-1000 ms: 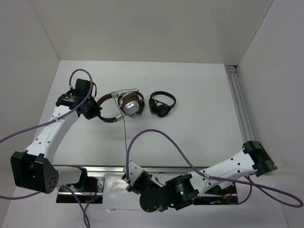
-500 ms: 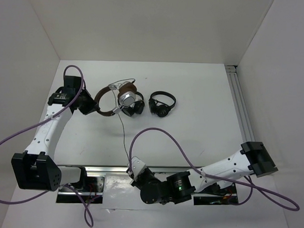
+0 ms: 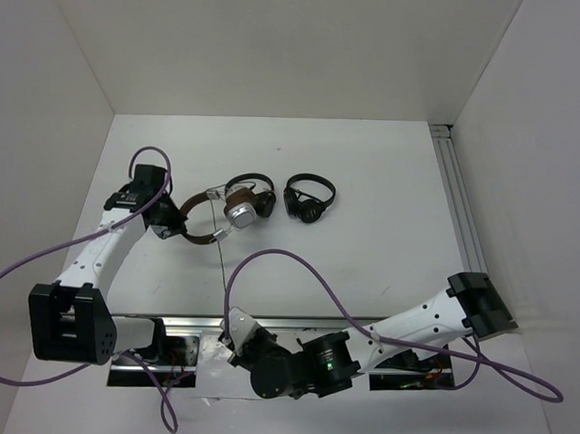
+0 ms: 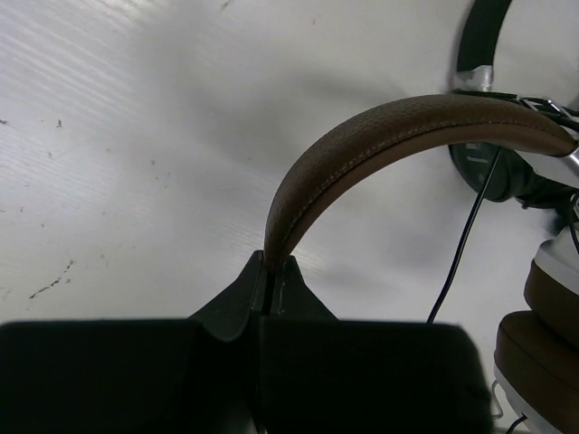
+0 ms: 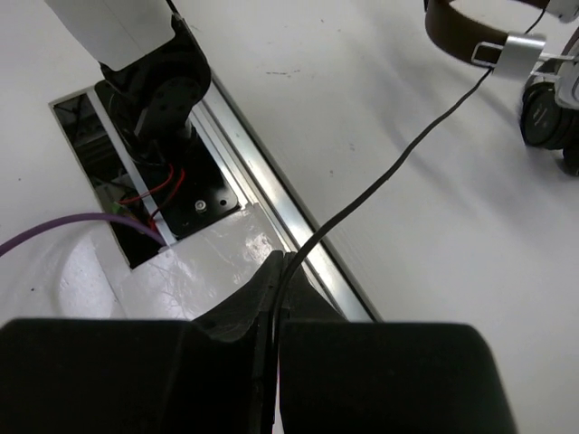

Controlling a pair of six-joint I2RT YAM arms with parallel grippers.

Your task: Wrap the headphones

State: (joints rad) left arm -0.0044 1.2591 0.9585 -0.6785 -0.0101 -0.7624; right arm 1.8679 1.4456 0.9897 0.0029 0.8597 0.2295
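The headphones, with a brown headband (image 3: 200, 223) and a silver earcup (image 3: 240, 215), lie at the table's left centre. My left gripper (image 3: 175, 226) is shut on the headband's left end; in the left wrist view the headband (image 4: 389, 136) arches up from the closed left gripper (image 4: 274, 262). The thin black cable (image 3: 219, 281) runs straight from the earcups toward the near edge. My right gripper (image 3: 230, 339) is shut on it over the base rail; in the right wrist view the cable (image 5: 389, 172) enters the closed right gripper (image 5: 285, 262) taut.
Two small black headphones sit nearby: one (image 3: 310, 199) right of the brown pair, one (image 3: 260, 197) touching it behind. An aluminium rail (image 5: 271, 190) with open electronics lies at the near edge. White walls enclose the table; another rail (image 3: 457, 204) runs along the right.
My left gripper has shifted toward the near side with the headband, turning the headphones. My right gripper has slid left along the near edge, drawing the cable straight.
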